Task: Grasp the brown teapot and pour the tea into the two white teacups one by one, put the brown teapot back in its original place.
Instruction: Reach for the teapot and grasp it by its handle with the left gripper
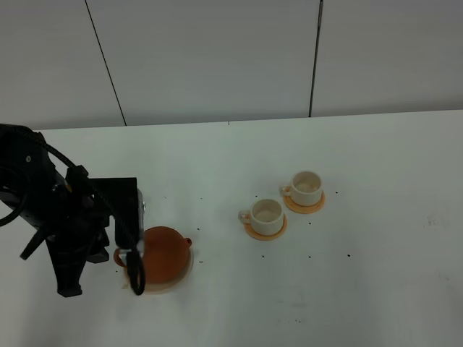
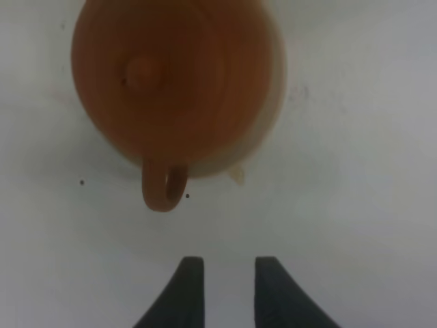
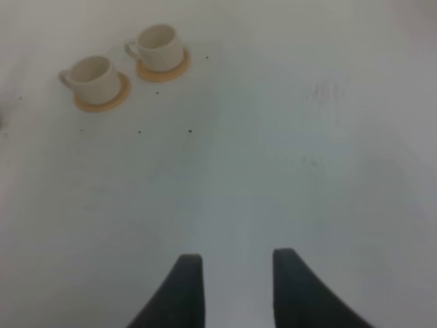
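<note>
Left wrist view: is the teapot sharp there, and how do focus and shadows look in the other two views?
Left wrist view: the squat orange-brown clay teapot is soft and out of focus; right wrist view: the two cream-white cylindrical teacups are mildly blurred under flat light; exterior high view: sharpest, with even lighting, faint shadows and no glare.

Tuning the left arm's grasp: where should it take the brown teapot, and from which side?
Grip the loop handle of the brown teapot. It juts out opposite the spout, toward the left end effector, whose open jaws face it. Come from that side; the round body looks too wide to pinch.
</note>
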Available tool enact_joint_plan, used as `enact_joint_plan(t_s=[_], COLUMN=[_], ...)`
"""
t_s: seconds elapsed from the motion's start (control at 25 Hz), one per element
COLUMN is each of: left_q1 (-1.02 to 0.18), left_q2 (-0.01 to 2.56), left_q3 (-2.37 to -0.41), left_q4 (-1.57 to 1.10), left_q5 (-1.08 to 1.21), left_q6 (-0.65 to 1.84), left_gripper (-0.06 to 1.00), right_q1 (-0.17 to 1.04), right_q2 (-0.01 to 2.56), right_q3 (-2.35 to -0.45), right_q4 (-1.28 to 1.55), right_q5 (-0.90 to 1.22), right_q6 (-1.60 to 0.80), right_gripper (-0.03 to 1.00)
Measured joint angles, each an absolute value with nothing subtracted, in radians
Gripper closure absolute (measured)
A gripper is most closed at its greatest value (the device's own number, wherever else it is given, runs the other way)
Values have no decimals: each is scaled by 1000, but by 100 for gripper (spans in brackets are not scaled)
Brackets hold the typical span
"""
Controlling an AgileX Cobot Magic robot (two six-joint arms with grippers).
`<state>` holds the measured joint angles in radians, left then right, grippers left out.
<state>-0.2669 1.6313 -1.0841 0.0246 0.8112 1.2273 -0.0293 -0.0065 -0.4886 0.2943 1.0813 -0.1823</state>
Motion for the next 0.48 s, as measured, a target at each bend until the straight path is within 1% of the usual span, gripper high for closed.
enact_joint_plan(t_s=[0.24, 0.48], left_q1=[-267, -267], left_q2=[1631, 1631], left_q3=[-1084, -1084], left_q4=[26, 47], left_q5=[752, 715], left_q6=[1347, 1383], left_gripper=[69, 69], right_q1=[-29, -29], right_q2=[-7, -7], right_q3=[-489, -489], right_q4=[295, 296], right_q5=[1081, 1081], right_q6=[-182, -182], right_gripper=[72, 72])
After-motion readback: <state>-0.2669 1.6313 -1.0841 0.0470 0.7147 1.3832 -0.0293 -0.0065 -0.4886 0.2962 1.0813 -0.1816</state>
